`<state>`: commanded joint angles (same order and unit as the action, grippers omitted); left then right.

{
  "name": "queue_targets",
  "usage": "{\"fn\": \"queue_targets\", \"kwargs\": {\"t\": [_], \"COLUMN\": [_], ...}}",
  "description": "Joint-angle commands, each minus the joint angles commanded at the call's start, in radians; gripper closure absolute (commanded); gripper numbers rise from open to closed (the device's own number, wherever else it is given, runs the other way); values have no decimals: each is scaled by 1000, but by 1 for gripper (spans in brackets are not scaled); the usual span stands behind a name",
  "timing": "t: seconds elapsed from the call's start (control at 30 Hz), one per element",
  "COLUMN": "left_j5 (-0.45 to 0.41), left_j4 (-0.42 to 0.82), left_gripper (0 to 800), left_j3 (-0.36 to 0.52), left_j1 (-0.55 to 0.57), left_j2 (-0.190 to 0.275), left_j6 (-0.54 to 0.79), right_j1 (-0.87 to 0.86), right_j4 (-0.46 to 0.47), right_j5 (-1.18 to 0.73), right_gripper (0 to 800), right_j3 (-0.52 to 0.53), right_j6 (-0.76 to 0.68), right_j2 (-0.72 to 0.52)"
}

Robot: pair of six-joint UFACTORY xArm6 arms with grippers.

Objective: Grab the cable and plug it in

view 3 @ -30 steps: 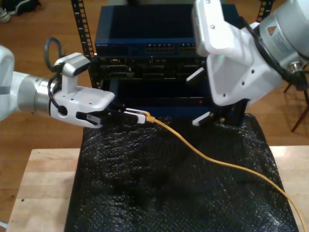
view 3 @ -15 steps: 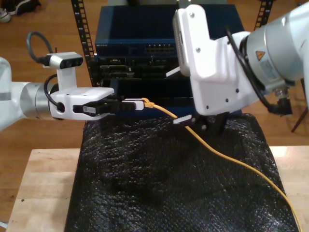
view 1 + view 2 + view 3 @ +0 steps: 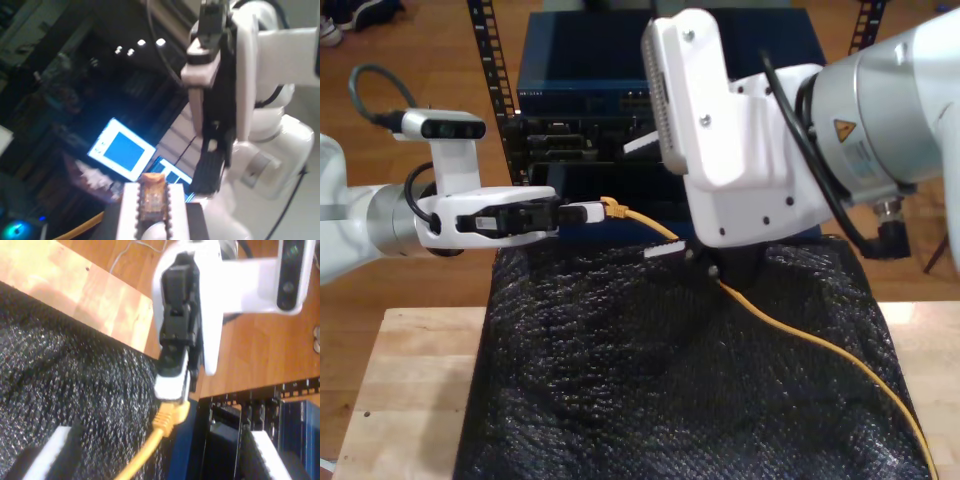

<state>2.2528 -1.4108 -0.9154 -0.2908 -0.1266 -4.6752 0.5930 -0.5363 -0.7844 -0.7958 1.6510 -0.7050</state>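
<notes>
The yellow-orange cable (image 3: 820,345) runs across the black mat from the exterior view's lower right up to its plug (image 3: 610,208). My first gripper (image 3: 592,211) reaches in from the exterior view's left and is shut on that plug, which shows between its white fingers (image 3: 129,210) as the plug (image 3: 152,197). My second gripper (image 3: 652,198) hangs open from the large white arm at the exterior view's right, its jaws either side of the cable just behind the plug. From its own camera I see the held plug (image 3: 170,420) below the first gripper (image 3: 172,385).
A blue network rack (image 3: 580,70) with rows of ports (image 3: 640,100) stands behind the grippers. A black bubble-wrap mat (image 3: 620,380) covers the wooden table (image 3: 410,380). Metal rack rails (image 3: 490,60) rise at the back.
The second arm has swung toward the exterior view's left, bringing its open jaws up to the cable near the plug. The first gripper has lifted the plug slightly.
</notes>
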Motion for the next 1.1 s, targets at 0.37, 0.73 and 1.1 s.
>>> {"fn": "queue_targets", "kwargs": {"t": [0.37, 0.73, 1.1], "left_j5": [44, 69, 104], "left_j4": [-11, -12, -12], "left_gripper": [793, 793, 792], "left_j3": [6, 3, 0], "left_j1": [0, 0, 2], "left_j2": [-8, -26, -41], "left_j6": [-20, -60, -80], "right_j1": [61, 81, 84], "right_j4": [0, 0, 0], "right_j5": [192, 209, 210], "right_gripper": [6, 165, 290], "right_j3": [87, 109, 107], "right_j6": [-2, -2, -2], "right_j2": [-20, -26, -26]}}
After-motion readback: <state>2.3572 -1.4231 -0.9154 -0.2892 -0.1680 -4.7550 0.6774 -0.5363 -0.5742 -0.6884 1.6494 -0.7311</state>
